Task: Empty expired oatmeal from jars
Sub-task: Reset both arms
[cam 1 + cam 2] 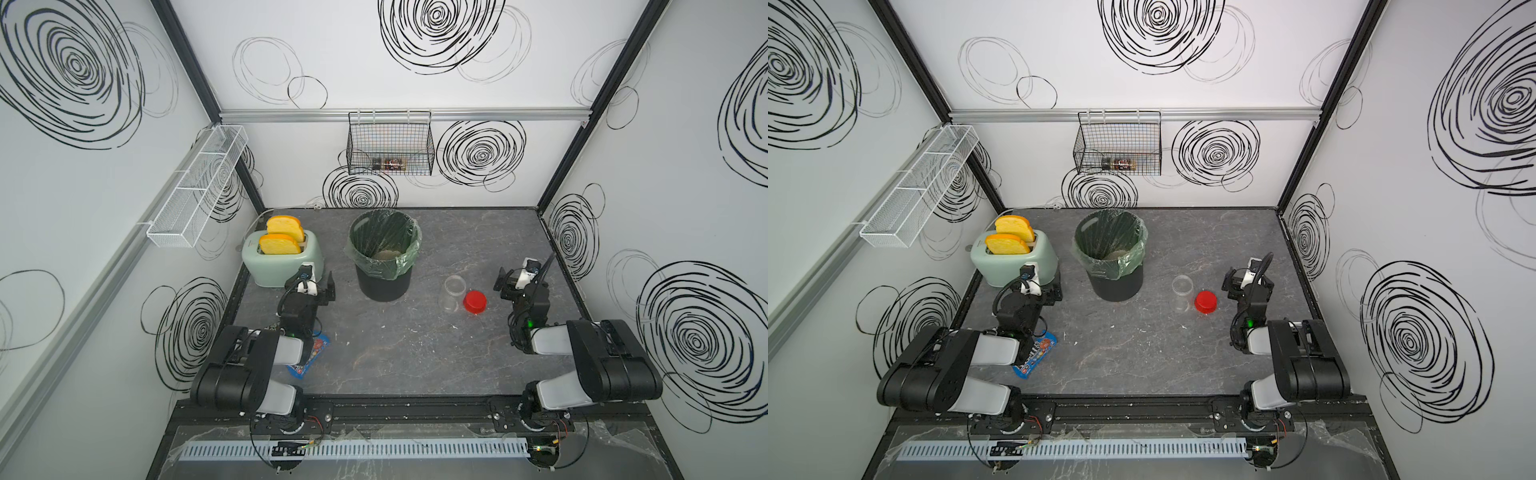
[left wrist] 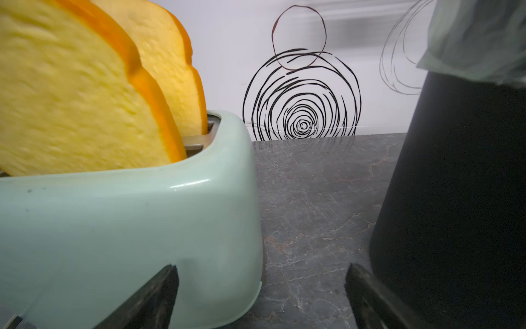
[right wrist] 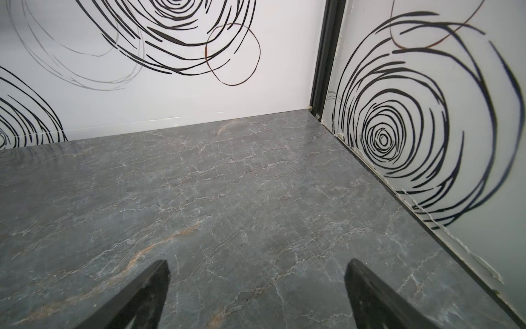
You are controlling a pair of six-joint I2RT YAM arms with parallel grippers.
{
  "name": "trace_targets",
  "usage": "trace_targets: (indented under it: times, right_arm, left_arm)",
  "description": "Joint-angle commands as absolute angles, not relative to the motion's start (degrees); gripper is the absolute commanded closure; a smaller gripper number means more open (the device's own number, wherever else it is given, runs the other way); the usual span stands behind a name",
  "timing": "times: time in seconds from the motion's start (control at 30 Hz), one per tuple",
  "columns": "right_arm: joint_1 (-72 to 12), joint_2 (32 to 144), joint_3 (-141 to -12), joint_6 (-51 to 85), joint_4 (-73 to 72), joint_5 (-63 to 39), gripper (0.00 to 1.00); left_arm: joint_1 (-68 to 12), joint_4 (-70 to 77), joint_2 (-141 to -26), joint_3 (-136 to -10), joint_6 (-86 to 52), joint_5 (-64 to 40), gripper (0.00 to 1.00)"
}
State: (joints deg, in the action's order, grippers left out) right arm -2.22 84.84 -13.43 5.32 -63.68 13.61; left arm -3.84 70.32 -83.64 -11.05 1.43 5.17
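Note:
A clear plastic jar (image 1: 453, 293) (image 1: 1182, 293) stands upright and open-mouthed on the table's right half, and it looks empty. Its red lid (image 1: 475, 301) (image 1: 1205, 302) lies just right of it. Pale oatmeal (image 1: 388, 254) (image 1: 1115, 254) lies at the bottom of the lined black bin (image 1: 384, 286) (image 1: 1116, 286). My left gripper (image 1: 311, 284) (image 1: 1036, 286) (image 2: 261, 266) is open between toaster and bin, holding nothing. My right gripper (image 1: 521, 276) (image 1: 1248, 278) (image 3: 257, 261) is open over bare table, right of the lid.
A mint toaster (image 1: 282, 266) (image 2: 128, 228) with two yellow toast slices stands at the back left. A candy packet (image 1: 309, 357) lies under my left arm. A black wire basket (image 1: 390, 145) hangs on the back wall, a white mesh shelf (image 1: 199, 187) on the left wall.

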Motion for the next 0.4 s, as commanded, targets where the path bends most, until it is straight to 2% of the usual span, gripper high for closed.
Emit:
trace_targets:
  times: [0.0, 0.37]
  right_arm:
    - [-1.77, 84.64, -13.69, 5.52, -65.25, 11.93, 0.02]
    - [-1.78, 84.79, -13.54, 5.31, -65.74, 12.00, 0.02]
  left_arm:
    - [-3.34, 72.77, -83.67, -11.95, 0.60, 2.80, 0.04]
    - [-2.46, 72.50, -83.75, -12.22, 0.00, 1.40, 0.04]
